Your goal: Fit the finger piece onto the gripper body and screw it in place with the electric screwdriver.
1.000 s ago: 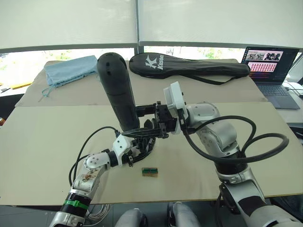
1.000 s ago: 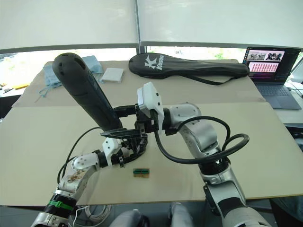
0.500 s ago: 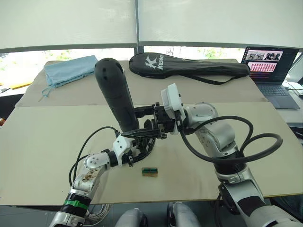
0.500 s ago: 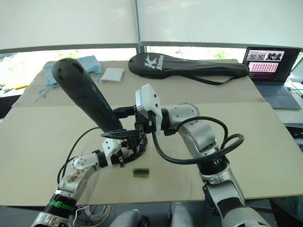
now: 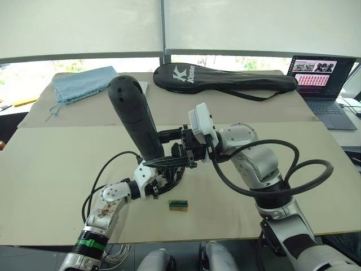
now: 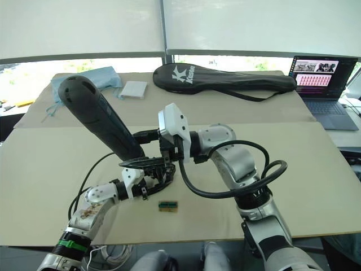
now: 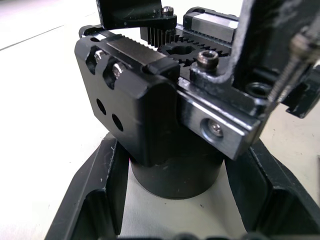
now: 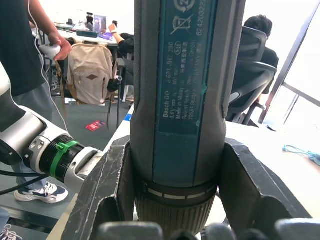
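Leaning its rounded end toward the desk's far-left corner, bit down, the electric screwdriver [image 5: 135,120] sits clamped in the right gripper [image 5: 176,148] above the gripper body [image 7: 165,120], which the left gripper [image 5: 164,176] clasps mid-desk.

The electric screwdriver [image 5: 137,123] has its bit hidden behind the right hand [image 5: 181,148], and the gripper body [image 7: 165,120] is largely hidden in the head views.
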